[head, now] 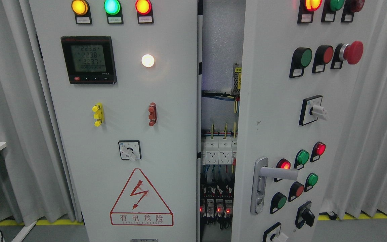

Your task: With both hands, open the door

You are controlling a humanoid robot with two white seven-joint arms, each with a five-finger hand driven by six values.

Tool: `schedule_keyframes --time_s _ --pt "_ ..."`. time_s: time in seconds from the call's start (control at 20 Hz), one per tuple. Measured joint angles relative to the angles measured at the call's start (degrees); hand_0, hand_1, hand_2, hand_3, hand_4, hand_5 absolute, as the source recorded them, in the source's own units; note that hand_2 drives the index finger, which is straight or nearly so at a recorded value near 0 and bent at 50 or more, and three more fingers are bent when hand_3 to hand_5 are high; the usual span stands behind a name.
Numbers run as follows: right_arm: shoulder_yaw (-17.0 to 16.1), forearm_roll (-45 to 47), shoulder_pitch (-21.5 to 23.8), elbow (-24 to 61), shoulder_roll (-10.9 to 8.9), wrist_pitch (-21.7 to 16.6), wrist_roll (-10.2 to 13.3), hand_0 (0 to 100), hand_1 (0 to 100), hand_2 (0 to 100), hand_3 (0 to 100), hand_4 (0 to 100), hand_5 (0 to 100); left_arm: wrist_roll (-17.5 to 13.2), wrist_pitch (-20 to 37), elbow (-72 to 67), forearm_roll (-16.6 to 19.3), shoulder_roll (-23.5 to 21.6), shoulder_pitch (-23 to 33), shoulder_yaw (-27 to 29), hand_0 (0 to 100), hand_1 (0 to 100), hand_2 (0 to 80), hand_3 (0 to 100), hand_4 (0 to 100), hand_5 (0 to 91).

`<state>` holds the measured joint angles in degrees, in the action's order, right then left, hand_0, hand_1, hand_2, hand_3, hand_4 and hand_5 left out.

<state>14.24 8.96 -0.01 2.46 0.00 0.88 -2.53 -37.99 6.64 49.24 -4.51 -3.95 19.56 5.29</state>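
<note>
Neither robot hand shows in the head view, so whether the fingers are spread or curled cannot be told, and nothing of either arm touches the cabinet.

The right door (281, 127) stands ajar, its left edge swung toward the camera, leaving a tall gap (218, 134) between it and the left door (119, 134). Through the gap show a row of white breakers (217, 152) and, lower down, small red lights among dark wiring — too cramped to tell more.

The silver lever handle (274, 173) sits low on the right door near its opened edge, lever pointing right, just beside a lit red button (284, 164).

The left door appears shut — though its far edge is hard to judge. It carries a digital meter (88, 59) and a red-bordered warning triangle (141, 198).
</note>
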Motion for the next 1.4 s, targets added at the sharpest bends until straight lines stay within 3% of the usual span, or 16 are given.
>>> schedule_keyframes --time_s 0.4,0.75,1.0,1.4 --pt "0.00 0.00 0.00 0.00 0.00 0.01 -0.01 22 0 0 0 0 0 -0.40 -1.46 25.36 -17.06 -9.78 6.30 -3.58 29 0 2.8 3 3 0.0" --pt "0.00 -0.01 0.01 0.00 0.00 0.01 -0.02 22 0 0 0 0 0 -1.95 -1.69 41.94 -27.17 -20.28 4.84 -5.91 29 0 2.8 3 3 0.0" --pt "0.00 -0.01 0.01 -0.01 0.00 0.02 -0.02 22 0 0 0 0 0 -8.98 -5.73 50.05 -34.73 -26.83 -1.90 -7.08 29 0 2.8 3 3 0.0" --pt "0.00 0.00 0.01 -0.01 0.00 0.02 -0.02 22 0 0 0 0 0 -11.52 -23.75 57.17 -48.77 -32.80 -21.30 -8.07 29 0 2.8 3 3 0.0"
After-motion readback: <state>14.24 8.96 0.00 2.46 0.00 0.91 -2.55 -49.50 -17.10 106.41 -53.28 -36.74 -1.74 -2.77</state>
